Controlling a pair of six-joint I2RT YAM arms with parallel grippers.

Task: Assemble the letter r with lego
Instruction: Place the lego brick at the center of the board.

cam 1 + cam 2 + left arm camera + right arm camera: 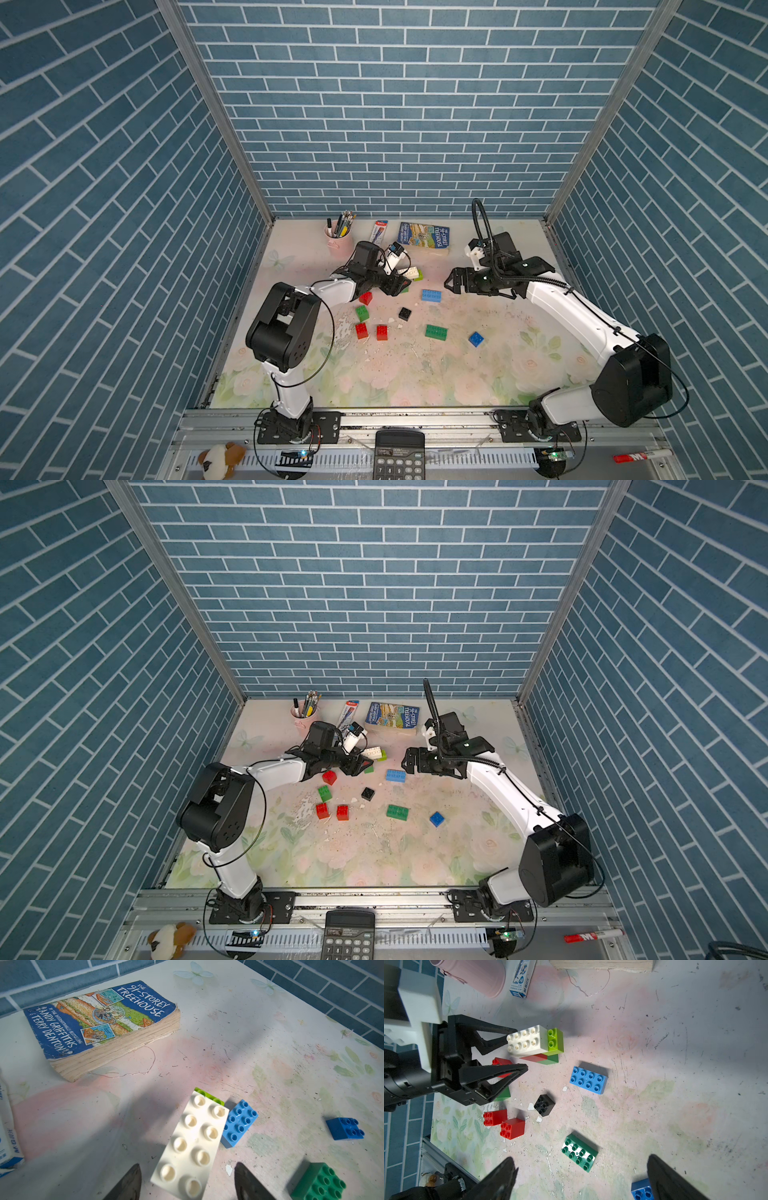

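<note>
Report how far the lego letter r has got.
Done: a small stack only, the white brick on a red brick, a lime brick beside it on a green brick. In hand: the left hand straddles the white brick, jaws apart; the right hand hangs open, empty. Left: the light blue brick, long green brick and black brick lie loose; no r shape yet.

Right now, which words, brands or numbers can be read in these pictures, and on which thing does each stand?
"THE 91-STOREY TREEHOUSE": book cover.
"BY THE INTERNATIONALLY BESTSELLING ANDY GRIFFITHS & TERRY DENTON": same cover.
"HB", "M&G": pencil box; its other print is too small to read.
"M": red marker.
Calculator: brand and keys too small to read.
</note>
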